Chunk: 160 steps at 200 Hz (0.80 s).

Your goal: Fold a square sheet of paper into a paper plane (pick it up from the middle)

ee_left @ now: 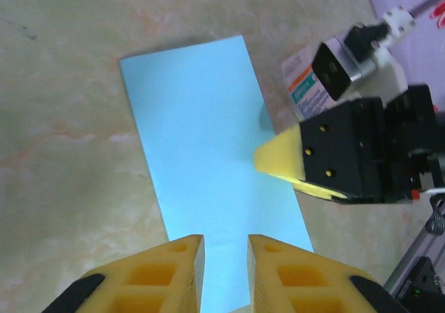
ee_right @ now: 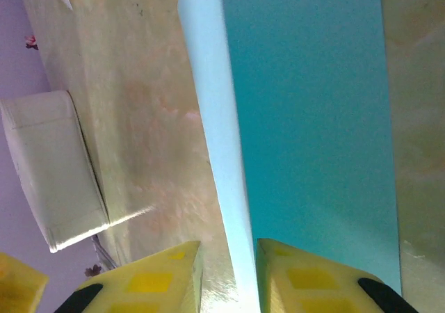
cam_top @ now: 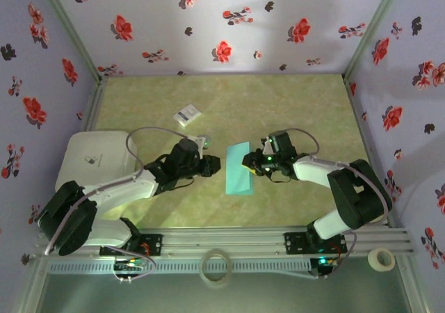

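The teal square sheet of paper [cam_top: 238,168] lies on the table as a long narrow rectangle, folded in half lengthwise. The pointed paper plane shape is out of view. My left gripper [cam_top: 214,164] sits at the sheet's left side, and in the left wrist view its jaws [ee_left: 225,271] are slightly open above the paper [ee_left: 208,139]. My right gripper [cam_top: 248,161] is at the sheet's right edge [ee_left: 292,163]. In the right wrist view a raised pale edge of the paper [ee_right: 222,153] runs between its open jaws [ee_right: 229,278], with a gap on one side.
A small white card [cam_top: 186,115] lies behind the paper. A white box [cam_top: 97,158] stands at the left. Two tape rolls [cam_top: 215,266] [cam_top: 380,259] rest by the front rail. Flowered walls enclose the table.
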Tool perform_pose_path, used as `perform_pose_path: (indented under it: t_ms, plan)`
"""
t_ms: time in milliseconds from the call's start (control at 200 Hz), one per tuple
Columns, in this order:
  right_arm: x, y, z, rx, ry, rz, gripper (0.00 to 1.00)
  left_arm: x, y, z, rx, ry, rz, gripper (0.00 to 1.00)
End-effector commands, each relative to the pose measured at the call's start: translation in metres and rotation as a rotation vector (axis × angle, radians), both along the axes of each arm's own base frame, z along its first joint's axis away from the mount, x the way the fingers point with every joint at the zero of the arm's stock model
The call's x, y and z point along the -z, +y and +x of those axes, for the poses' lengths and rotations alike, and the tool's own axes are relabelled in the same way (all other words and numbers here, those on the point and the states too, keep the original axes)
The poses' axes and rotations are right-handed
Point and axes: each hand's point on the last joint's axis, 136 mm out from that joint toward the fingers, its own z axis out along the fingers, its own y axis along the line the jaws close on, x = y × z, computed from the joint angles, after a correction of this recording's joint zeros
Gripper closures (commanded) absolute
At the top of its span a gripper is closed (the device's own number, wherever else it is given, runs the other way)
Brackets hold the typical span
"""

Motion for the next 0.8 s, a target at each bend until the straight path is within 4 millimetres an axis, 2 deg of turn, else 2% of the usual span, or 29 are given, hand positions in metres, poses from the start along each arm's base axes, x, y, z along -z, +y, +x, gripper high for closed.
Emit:
perform_pose_path:
  t_ms: [0,80,255,530,650,795]
  plan:
    - [0.005,0.003,-0.005,-0.061,0.023,-0.005,0.73,-0.009,-0.010,0.006,0.000,-0.152,0.016,0.77]
    - [0.010,0.001,-0.003,-0.059,0.033,-0.023,0.74,-0.010,-0.020,-0.003,0.056,-0.222,0.034,0.75]
    - [0.009,0.000,-0.001,-0.047,0.037,-0.021,0.87,0.002,-0.044,-0.033,0.225,-0.385,0.112,0.62]
    - [0.004,0.000,0.001,-0.027,0.054,0.002,0.90,0.022,-0.078,-0.082,0.449,-0.650,0.340,0.43]
    - [0.003,0.000,0.001,-0.027,0.057,0.000,0.90,0.033,-0.088,-0.088,0.495,-0.705,0.442,0.39]
    - [0.004,-0.001,0.001,-0.024,0.062,-0.003,0.90,0.035,-0.094,-0.078,0.447,-0.759,0.536,0.38]
